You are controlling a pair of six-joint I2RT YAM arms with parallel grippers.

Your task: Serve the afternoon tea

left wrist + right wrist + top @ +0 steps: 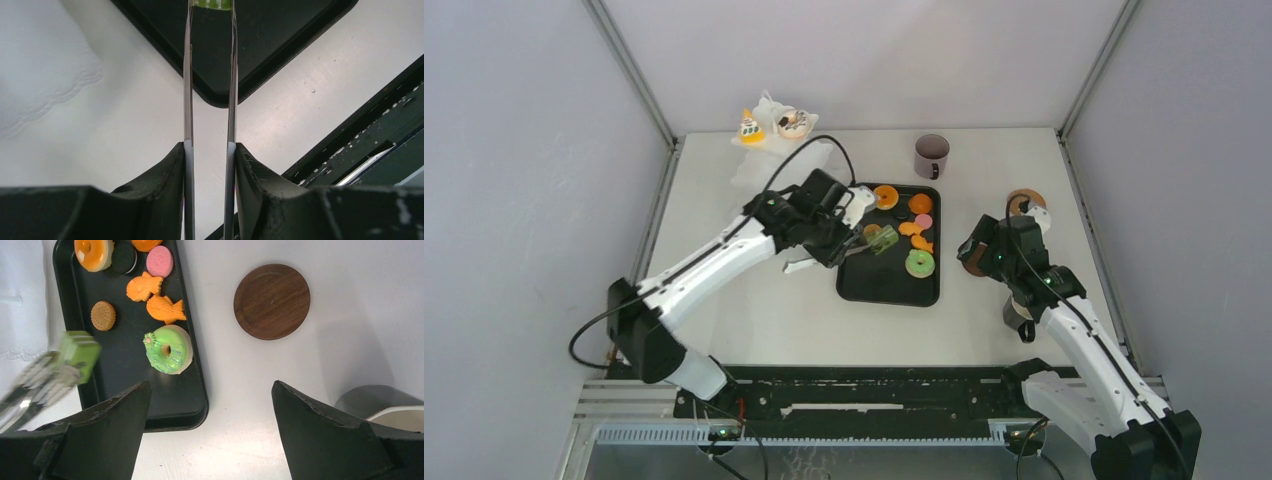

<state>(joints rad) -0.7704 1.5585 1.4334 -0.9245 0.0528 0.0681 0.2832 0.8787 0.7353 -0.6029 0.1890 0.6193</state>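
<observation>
1. Starting closest to the arm bases: a dark mug (pixel 385 405) with a pale inside sits on the table (pixel 754 310), right next to the right arm.
2. The right pincer (pixel 210 385) is spread wide and holding nothing. It hangs over a round wooden coaster (pixel 271 301) to the right of the black tray.
3. The left pincer (pixel 209 150) is clenched on a pair of metal tongs (pixel 187 90). The tong tips pinch a green cake slice (pixel 80 352) over the tray's left side.
4. Lying on the tray: a green doughnut (pixel 167 349) by the right rim, then two orange fish cookies (pixel 165 308), a round brown biscuit (pixel 103 315) and a pink cookie (pixel 160 261). A dark sandwich cookie (pixel 124 257) and an orange doughnut (pixel 92 250) are at the far end.
5. Further back, a second mug (pixel 931 155) stands just past the tray's far right corner.
6. Way back left is the white stand (pixel 794 165), with a yellow cake (pixel 750 128) and a brownish pastry (pixel 792 123) on it.
</observation>
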